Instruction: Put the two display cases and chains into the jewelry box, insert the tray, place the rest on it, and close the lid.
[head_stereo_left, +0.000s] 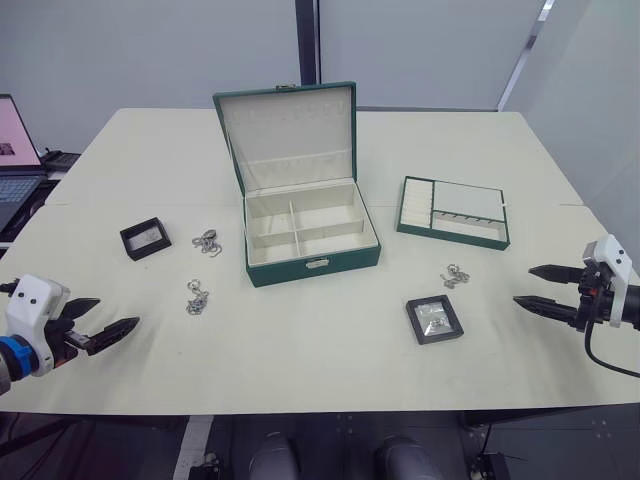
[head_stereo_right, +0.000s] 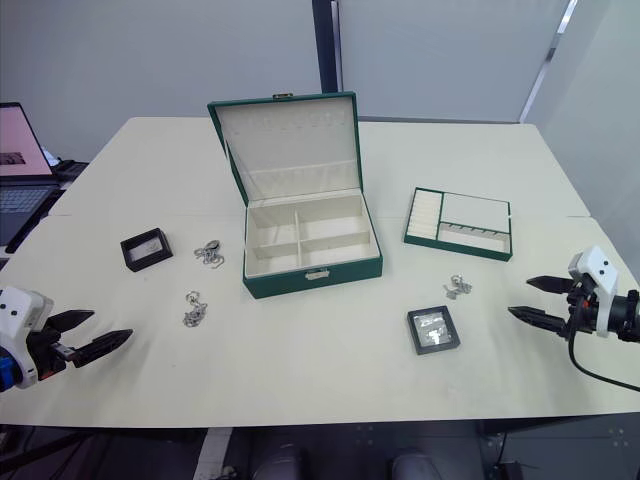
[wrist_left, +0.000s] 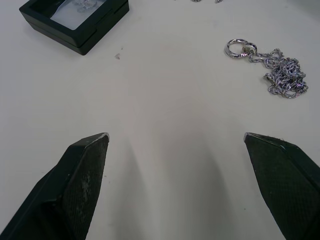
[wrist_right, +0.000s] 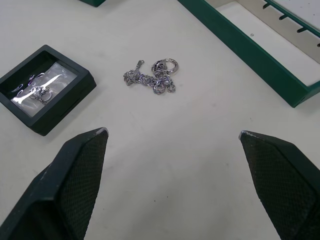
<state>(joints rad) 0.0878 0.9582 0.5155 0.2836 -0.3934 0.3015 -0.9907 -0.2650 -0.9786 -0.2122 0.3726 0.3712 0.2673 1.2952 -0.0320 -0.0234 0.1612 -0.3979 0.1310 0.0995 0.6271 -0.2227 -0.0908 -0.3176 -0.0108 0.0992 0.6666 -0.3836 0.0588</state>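
Left gripper (head_stereo_left: 108, 318) hovers low over the near left of the cream surface (head_stereo_left: 330, 380), jaws spread and empty. Just ahead of them lies a silver chain (wrist_left: 272, 70), and beyond it one display case (head_stereo_left: 146, 238) with a second chain (head_stereo_left: 207, 242) beside it. Right gripper (head_stereo_left: 535, 287) hangs at the near right, jaws also spread wide with nothing between them. Ahead of those jaws sits the other display case (wrist_right: 45, 87), a third chain (wrist_right: 152, 77) past it, then the tray (head_stereo_left: 453, 211). Farther off, between the two grippers, stands the jewelry box (head_stereo_left: 312, 235), its lid (head_stereo_left: 290, 135) raised upright
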